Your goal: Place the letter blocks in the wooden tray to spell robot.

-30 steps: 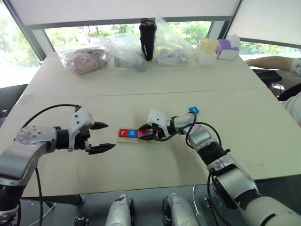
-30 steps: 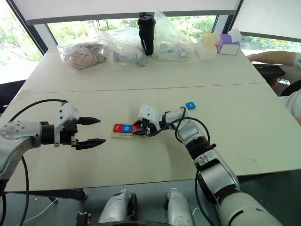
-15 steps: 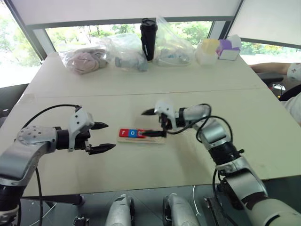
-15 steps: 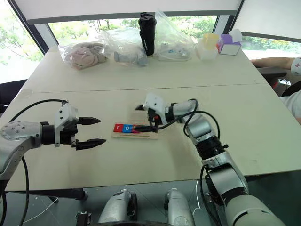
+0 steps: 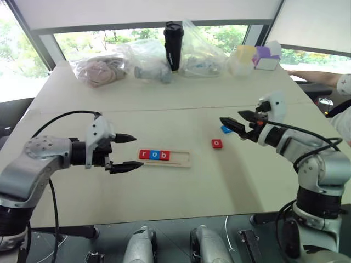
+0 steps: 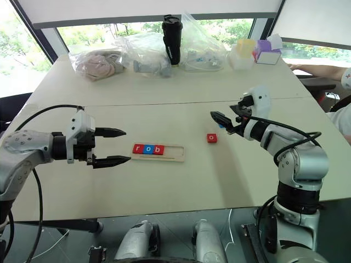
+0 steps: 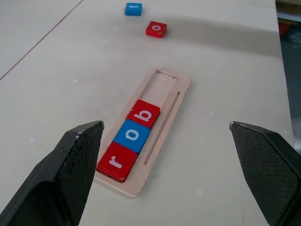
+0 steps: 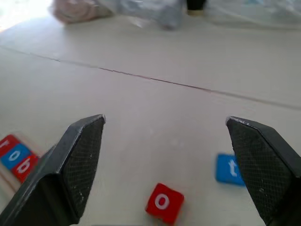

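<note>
Three tiles already sit in the wooden tray, just left of the frame's centre in the head view: a red r, a blue o and a red b, packed touching from its left end, with the right half of the groove bare. Two letter blocks lie loose on the table to the right of the tray: a red o, apart from the tray's right end, and a blue t just beyond it, toward the upper right. Next in the word is the red o, so I judge that to be the step in hand. The right gripper hangs above the red o with its jaws spread wide and nothing between them; it should come down over the red o, straddle two opposite edges, and close squarely so the tile does not twist. It should then be set flat in the groove, touching the b, letter upright. The left gripper hovers just left of the tray's left end, jaws wide and empty; it could steady the tray if the tile pushes it.
</note>
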`<action>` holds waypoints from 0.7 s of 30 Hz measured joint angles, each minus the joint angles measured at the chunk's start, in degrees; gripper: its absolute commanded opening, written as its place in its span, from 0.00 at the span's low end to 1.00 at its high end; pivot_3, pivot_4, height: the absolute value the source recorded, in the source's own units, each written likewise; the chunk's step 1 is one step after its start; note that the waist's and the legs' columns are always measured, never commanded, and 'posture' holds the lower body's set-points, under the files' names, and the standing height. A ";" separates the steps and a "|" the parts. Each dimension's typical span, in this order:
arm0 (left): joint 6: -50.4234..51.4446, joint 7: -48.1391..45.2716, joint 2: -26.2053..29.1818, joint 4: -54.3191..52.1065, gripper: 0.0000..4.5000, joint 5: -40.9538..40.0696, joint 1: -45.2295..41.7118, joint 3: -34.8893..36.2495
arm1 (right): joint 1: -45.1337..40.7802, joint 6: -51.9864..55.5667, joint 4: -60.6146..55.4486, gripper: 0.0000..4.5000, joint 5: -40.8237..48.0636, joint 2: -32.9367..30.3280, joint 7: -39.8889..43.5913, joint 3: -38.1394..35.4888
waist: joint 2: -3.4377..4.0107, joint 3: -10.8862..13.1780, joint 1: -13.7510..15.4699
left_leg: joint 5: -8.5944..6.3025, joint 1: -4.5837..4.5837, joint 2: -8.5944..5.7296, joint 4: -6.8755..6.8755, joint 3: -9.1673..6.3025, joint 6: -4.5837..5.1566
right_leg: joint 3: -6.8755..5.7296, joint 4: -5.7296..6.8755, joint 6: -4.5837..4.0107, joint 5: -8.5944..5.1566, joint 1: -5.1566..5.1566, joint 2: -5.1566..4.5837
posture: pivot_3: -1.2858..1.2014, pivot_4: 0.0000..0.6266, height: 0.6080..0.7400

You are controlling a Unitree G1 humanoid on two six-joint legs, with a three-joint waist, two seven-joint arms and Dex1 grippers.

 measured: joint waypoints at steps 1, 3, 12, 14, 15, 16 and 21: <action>-0.04 -0.13 -0.22 0.33 1.00 0.13 -0.11 -0.39 | 1.44 2.47 -1.70 0.94 -0.27 2.28 -3.03 -0.51 | 0.00 0.00 -0.07 | 0.00 -0.01 0.01 -0.03 0.00 0.00 | 0.00 0.00 0.00 0.00 -0.01 0.01 | 0.52 0.24 1.00; -0.04 -0.52 -0.37 0.65 1.00 0.21 -0.18 -0.49 | 5.87 5.43 -3.77 0.94 -0.91 5.42 -7.34 1.06 | 0.01 0.00 -0.10 | 0.00 -0.04 0.00 -0.07 0.00 0.00 | 0.00 -0.02 0.00 -0.01 -0.04 0.01 | 0.52 0.24 1.00; -0.09 -1.23 -0.37 0.84 1.00 0.61 -1.96 -0.54 | 11.58 0.64 -2.52 0.94 -6.27 9.49 -17.58 12.58 | 0.02 0.01 -0.24 | 0.00 -0.09 -0.03 0.00 0.01 0.00 | 0.05 -0.08 -0.06 -0.04 -0.03 -0.01 | 0.52 0.24 1.00; -0.09 -1.16 -0.37 0.83 1.00 0.86 -1.55 -0.54 | 11.44 -1.81 -0.57 0.94 -7.10 10.39 -18.70 12.97 | 0.02 0.01 -0.24 | 0.00 -0.09 -0.03 0.00 0.01 0.00 | 0.05 -0.08 -0.04 -0.03 -0.03 0.00 | 0.52 0.24 1.00; -0.09 -1.07 -0.38 0.83 1.00 1.02 -1.34 -0.55 | 11.21 -2.94 0.36 0.94 -7.31 10.57 -19.07 13.20 | 0.01 0.00 -0.27 | 0.00 -0.09 -0.03 0.00 0.01 0.00 | 0.04 -0.08 -0.03 -0.03 -0.02 0.00 | 0.52 0.24 1.00; -0.09 -0.98 -0.38 0.83 1.00 1.11 -1.12 -0.55 | 11.03 -4.15 1.25 0.94 -7.63 10.57 -19.24 13.72 | 0.00 0.00 -0.29 | 0.00 -0.08 -0.03 0.00 0.01 0.00 | 0.04 -0.08 -0.04 -0.03 -0.02 0.00 | 0.52 0.24 1.00; -0.09 -0.75 -0.40 0.62 1.00 1.17 -0.49 -0.49 | 10.35 -9.27 5.11 0.94 -9.38 10.46 -19.89 15.90 | -0.03 -0.02 -0.34 | 0.00 0.05 -0.03 0.02 0.00 0.00 | 0.05 -0.08 -0.08 -0.05 0.11 0.00 | 0.52 0.24 1.00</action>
